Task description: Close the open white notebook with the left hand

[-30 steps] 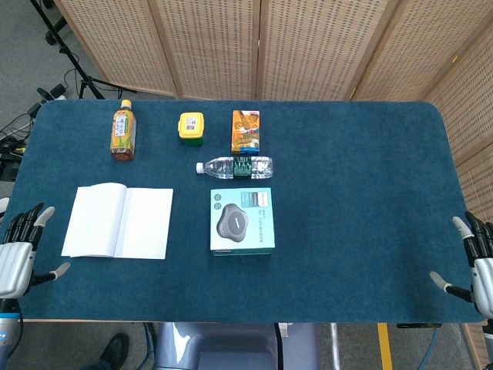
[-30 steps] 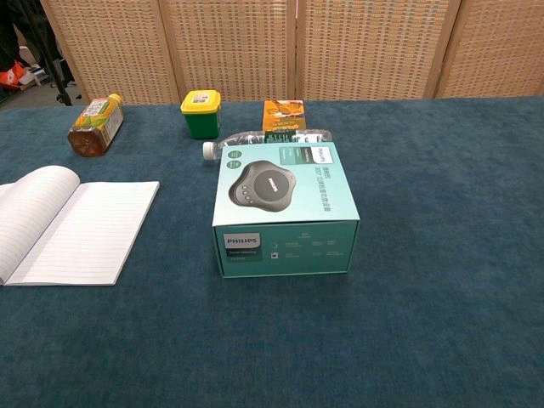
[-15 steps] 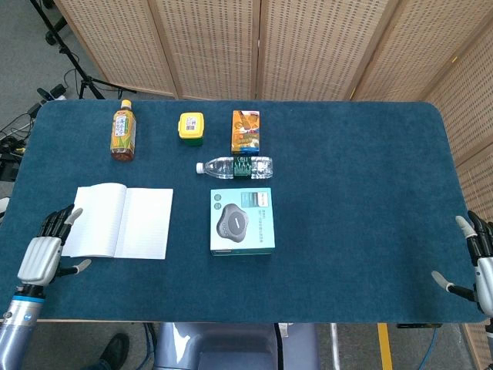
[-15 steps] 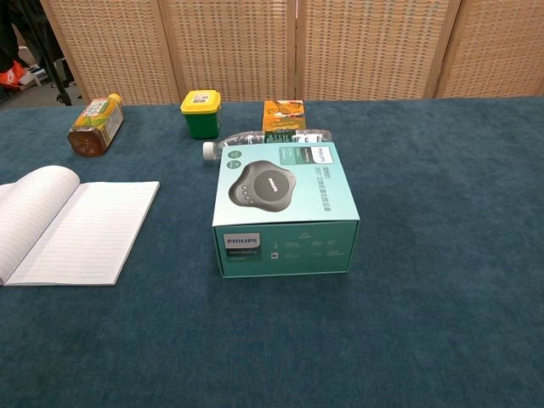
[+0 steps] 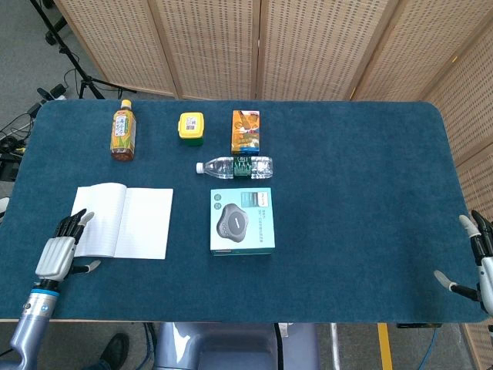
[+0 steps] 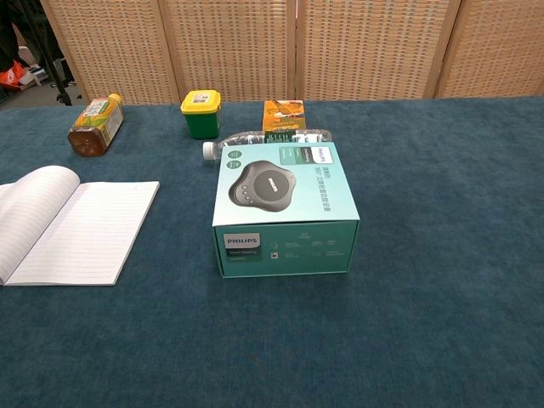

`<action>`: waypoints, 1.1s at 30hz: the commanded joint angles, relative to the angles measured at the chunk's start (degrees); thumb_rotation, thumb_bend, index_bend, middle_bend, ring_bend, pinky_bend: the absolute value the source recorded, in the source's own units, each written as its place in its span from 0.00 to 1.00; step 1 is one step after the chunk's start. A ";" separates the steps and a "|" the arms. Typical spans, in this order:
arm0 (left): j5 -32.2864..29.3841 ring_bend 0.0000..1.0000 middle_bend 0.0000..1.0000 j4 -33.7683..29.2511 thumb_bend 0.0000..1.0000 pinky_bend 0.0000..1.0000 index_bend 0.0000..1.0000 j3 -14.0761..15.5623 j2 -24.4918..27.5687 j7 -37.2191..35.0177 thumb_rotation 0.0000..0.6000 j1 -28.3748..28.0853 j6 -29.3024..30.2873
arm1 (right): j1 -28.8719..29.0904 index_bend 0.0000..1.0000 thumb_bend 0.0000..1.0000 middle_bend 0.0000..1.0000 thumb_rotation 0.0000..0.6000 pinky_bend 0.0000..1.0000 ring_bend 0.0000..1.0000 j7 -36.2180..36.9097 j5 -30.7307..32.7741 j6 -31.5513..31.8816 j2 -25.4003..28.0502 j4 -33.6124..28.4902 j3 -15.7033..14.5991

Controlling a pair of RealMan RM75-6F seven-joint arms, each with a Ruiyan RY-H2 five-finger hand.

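Note:
The white notebook [image 5: 122, 221] lies open flat on the blue table, left of centre; the chest view shows it [image 6: 72, 223] at the left edge with lined pages. My left hand [image 5: 62, 251] hovers open at the notebook's near left corner, fingertips over the edge of the left page, holding nothing. My right hand [image 5: 479, 266] is open at the table's near right edge, partly cut off by the frame. Neither hand appears in the chest view.
A teal Philips speaker box [image 5: 242, 220] lies right of the notebook. Behind it lie a water bottle [image 5: 235, 166], an orange carton [image 5: 246, 132], a yellow-lidded jar [image 5: 192, 127] and a tea bottle [image 5: 122, 131]. Wicker screens stand behind the table.
My left hand has moved right and forward from the table's left edge to the notebook's near left corner. The right hand has slipped slightly lower and outward. The notebook has not moved.

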 commanded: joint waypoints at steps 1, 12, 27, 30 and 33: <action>-0.31 0.00 0.00 0.79 0.13 0.00 0.00 0.30 -0.51 -0.64 1.00 -0.30 -1.22 | 0.03 0.00 0.00 0.00 1.00 0.00 0.00 0.11 -0.01 -0.05 0.04 0.03 0.01; -1.73 0.00 0.00 4.01 0.14 0.00 0.00 -0.53 -2.16 0.86 1.00 -0.68 -1.80 | 0.10 0.00 0.00 0.00 1.00 0.00 0.00 0.42 0.08 -0.30 0.13 0.13 0.03; -3.61 0.00 0.00 5.86 0.33 0.00 0.00 -1.15 -3.04 3.70 1.00 -1.31 -4.19 | 0.07 0.00 0.00 0.00 1.00 0.00 0.00 0.88 0.07 -0.27 0.26 0.20 0.08; -3.73 0.00 0.00 6.42 0.37 0.00 0.00 -1.11 -3.31 4.07 1.00 -1.41 -4.50 | 0.07 0.00 0.00 0.00 1.00 0.00 0.00 1.03 0.05 -0.32 0.30 0.22 0.05; -3.60 0.00 0.00 6.88 0.45 0.00 0.00 -1.08 -3.56 4.31 1.00 -1.44 -4.17 | 0.05 0.00 0.00 0.00 1.00 0.00 0.00 1.25 0.06 -0.28 0.36 0.25 0.07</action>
